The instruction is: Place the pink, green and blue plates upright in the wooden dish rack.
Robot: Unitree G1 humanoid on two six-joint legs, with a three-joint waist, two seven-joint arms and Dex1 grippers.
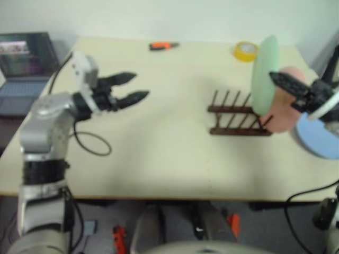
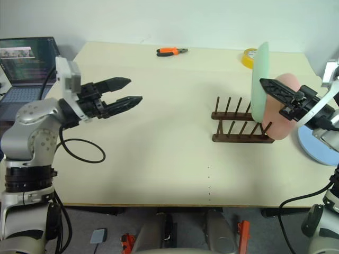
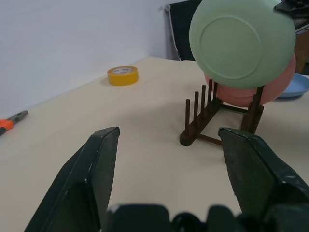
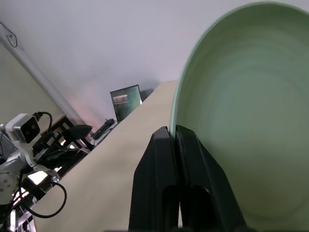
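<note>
My right gripper (image 2: 265,84) is shut on the rim of the green plate (image 2: 259,79), holding it upright on edge over the right end of the wooden dish rack (image 2: 238,127). The plate's lower edge is near the peg tops. Just behind it, the pink plate (image 2: 278,124) stands upright at the rack's right end. The blue plate (image 2: 318,148) lies flat on the table to the right of the rack. My left gripper (image 2: 135,90) hovers open and empty over the left part of the table, pointing toward the rack (image 3: 203,116).
A yellow tape roll (image 2: 248,57) and orange-handled pliers (image 2: 170,51) lie near the table's far edge. An open laptop (image 2: 26,63) stands off the table's left side. The rack's left slots are free of plates.
</note>
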